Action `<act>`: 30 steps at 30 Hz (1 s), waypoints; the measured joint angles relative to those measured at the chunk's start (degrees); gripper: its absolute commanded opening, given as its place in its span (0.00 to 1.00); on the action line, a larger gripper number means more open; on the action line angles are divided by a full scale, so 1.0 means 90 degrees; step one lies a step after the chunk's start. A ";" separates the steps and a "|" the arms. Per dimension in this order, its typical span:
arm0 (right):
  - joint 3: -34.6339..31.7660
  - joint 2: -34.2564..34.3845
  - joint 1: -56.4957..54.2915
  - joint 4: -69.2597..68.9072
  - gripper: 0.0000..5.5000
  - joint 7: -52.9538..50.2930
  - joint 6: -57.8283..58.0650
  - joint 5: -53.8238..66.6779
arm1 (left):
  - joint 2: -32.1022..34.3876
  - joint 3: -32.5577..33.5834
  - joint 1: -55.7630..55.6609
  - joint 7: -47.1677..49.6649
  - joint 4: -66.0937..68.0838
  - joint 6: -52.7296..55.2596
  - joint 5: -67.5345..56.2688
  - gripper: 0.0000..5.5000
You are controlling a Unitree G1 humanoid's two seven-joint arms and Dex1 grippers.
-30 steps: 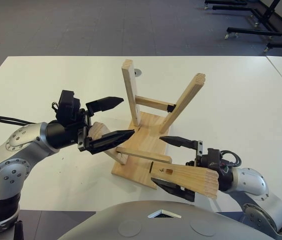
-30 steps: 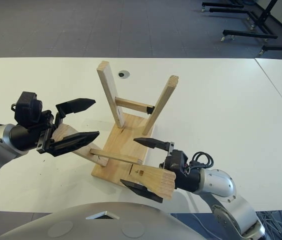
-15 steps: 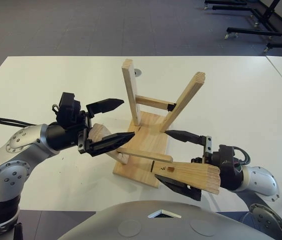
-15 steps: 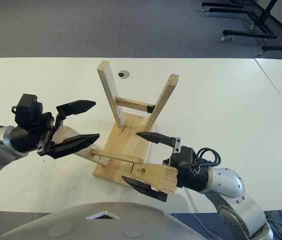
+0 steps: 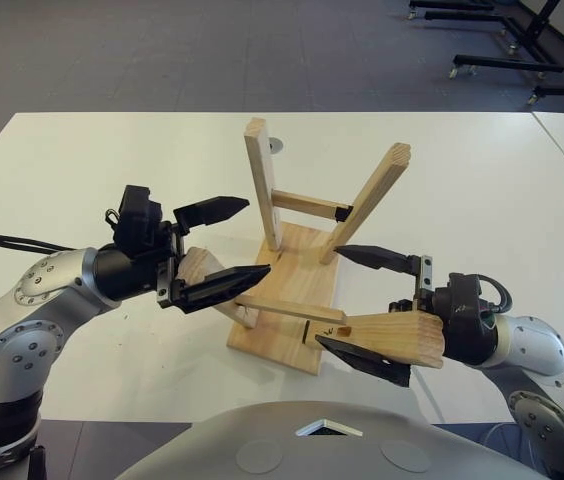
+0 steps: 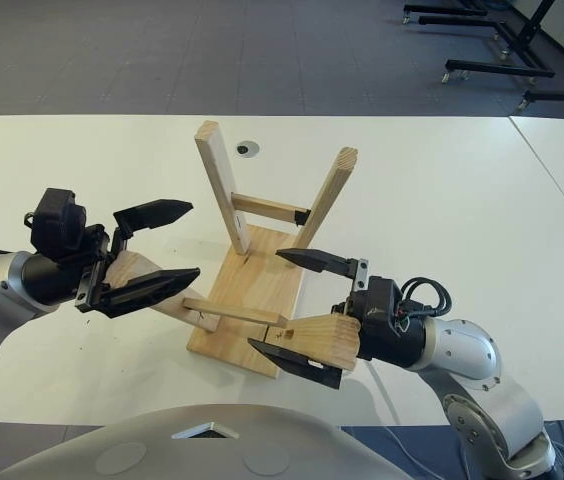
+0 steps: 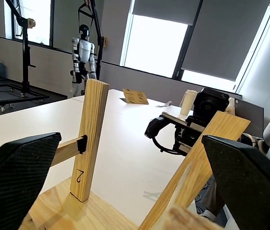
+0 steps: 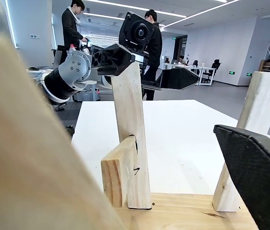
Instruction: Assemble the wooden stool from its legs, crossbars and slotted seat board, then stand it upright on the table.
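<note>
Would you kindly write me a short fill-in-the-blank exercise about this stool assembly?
1. The seat board lies ___ on the table.
2. A crossbar joins the ___ upright legs at its far end.
3. The right gripper's open fingers straddle a wooden ___.
Missing words: flat; two; leg.

A white counter carries the seat board, which lies flat near its front edge. A small round grey spot sits toward the far edge.

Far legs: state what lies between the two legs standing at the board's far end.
A short crossbar spans from the left-hand leg to the leaning right-hand leg, above the seat board; both eye views show it.
</note>
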 measured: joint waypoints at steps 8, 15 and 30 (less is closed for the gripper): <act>0.0116 0.0096 -0.0161 0.0016 0.98 0.0100 0.0089 -0.0059 | 0.0134 0.0037 -0.0332 -0.0124 0.0228 0.0108 0.0017 0.98; 0.0172 0.0214 -0.0400 0.0225 0.98 0.0165 0.0090 -0.0071 | 0.0145 0.0063 -0.0617 -0.0170 0.0275 0.0233 -0.0008 0.98; 0.0596 0.0477 -0.0768 0.0181 0.98 -0.0091 0.0309 -0.0320 | 0.0643 0.0297 -0.2892 -0.0259 0.0915 0.0853 -0.1339 0.98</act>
